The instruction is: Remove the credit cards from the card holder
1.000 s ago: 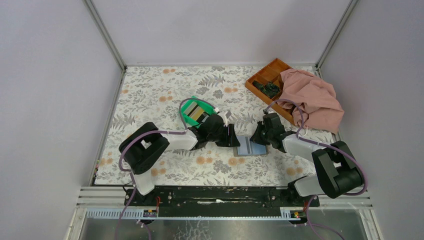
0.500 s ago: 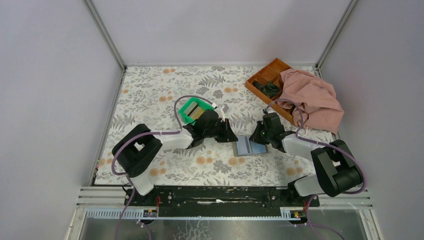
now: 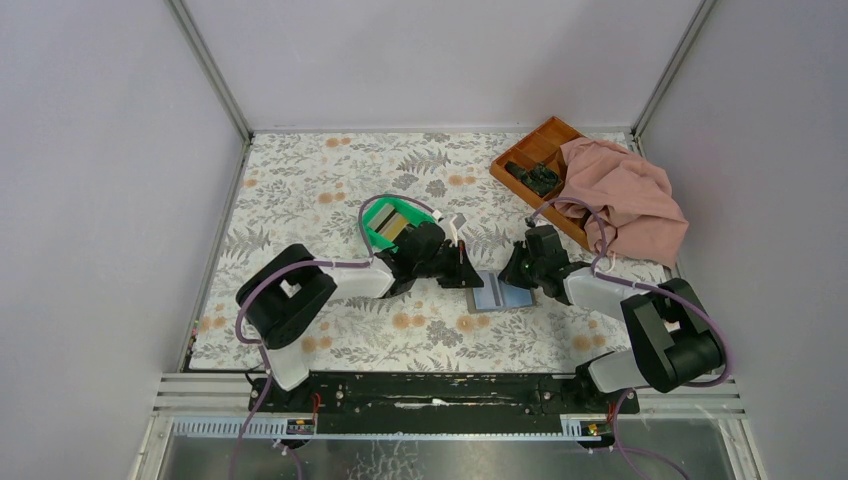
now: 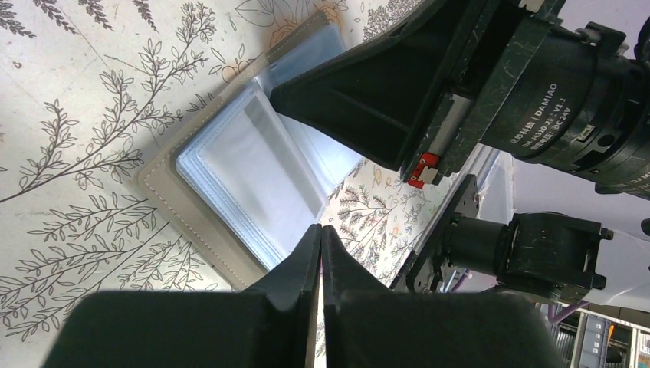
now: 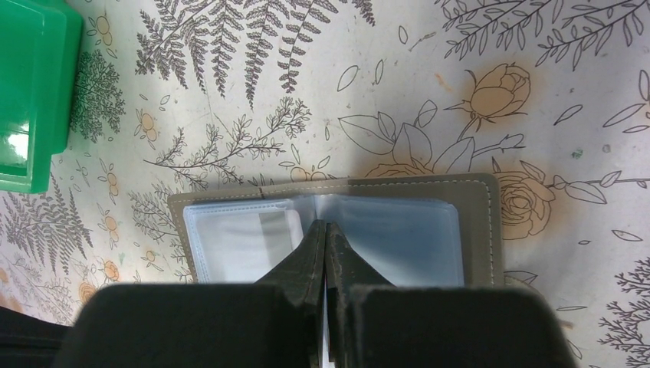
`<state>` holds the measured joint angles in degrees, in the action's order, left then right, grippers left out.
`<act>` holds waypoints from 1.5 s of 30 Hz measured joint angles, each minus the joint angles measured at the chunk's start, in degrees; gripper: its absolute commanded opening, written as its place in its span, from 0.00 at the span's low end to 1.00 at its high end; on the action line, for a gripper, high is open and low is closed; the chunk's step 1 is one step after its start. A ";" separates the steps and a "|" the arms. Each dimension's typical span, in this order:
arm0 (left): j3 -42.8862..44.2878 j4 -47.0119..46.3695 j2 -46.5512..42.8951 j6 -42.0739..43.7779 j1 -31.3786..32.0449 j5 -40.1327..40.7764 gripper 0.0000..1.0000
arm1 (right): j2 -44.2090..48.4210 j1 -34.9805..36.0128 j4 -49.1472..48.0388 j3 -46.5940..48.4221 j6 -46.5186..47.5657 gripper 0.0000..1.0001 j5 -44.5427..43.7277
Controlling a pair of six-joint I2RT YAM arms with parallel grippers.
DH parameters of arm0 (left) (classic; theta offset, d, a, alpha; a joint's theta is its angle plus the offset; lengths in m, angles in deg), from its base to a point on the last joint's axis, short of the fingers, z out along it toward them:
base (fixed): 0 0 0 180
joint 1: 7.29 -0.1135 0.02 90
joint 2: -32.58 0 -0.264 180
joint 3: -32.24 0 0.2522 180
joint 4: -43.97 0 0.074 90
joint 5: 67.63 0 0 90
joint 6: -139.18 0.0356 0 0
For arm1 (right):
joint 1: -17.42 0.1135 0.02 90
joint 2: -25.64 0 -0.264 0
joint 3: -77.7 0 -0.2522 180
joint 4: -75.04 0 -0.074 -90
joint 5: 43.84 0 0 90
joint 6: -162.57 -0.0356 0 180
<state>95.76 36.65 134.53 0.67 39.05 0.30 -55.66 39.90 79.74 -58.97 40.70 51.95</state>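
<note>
Card holder: we see the card holder (image 5: 398, 238) lying open and flat on the desk (image 3: 320, 180) between the two arms, with its clear sleeves facing up.
Long axis: in the top view it runs from 9 o'clock to 3 o'clock, with the fold across the middle.
Left end effector: the left end effector (image 4: 321, 234) has its jaws pressed together at the 9 o'clock end of the holder, tips just above the sleeve edge. We cannot tell whether a thin card edge sits between them.
Right end effector: the right end effector (image 5: 326, 228) is fully closed with nothing visible in its jaws. It reaches in from about 2 o'clock and its tips sit on the fold. We judge that it is pinning the holder down.
Credit cards: some credit cards (image 3: 397, 226) lie in the green bin (image 3: 375, 232). A greyish patch in one sleeve, seen from the right wrist, may be another, though we are not sure.
Key relation: the sleeves lie at 3 o'clock from the left tips, just below them. The bin is near, at about 10 o'clock from the holder.
Nearer arm: only the right is on the holder, but the left is the one just above a sleeve edge.
Next move, as we judge it: open the left jaws and reach for the sleeve.
Risk: the whole holder may drag along if the pin at the fold slips.
</note>
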 measured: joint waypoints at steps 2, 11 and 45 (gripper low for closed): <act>-0.09 0.02 0.00 0.04 0.00 0.20 0.06 | -0.09 0.00 -0.22 0.00 0.02 0.00 0.00; -0.37 0.46 0.13 0.76 0.00 2.14 0.06 | -0.28 0.00 -0.59 0.00 0.00 0.00 0.00; -0.96 1.81 3.52 1.75 0.00 4.48 0.06 | -0.35 0.00 -0.72 0.00 0.04 0.00 0.00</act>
<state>94.79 38.46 138.05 2.41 39.05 4.79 -56.01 39.90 79.02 -58.97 40.74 51.95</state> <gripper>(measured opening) 0.066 0.011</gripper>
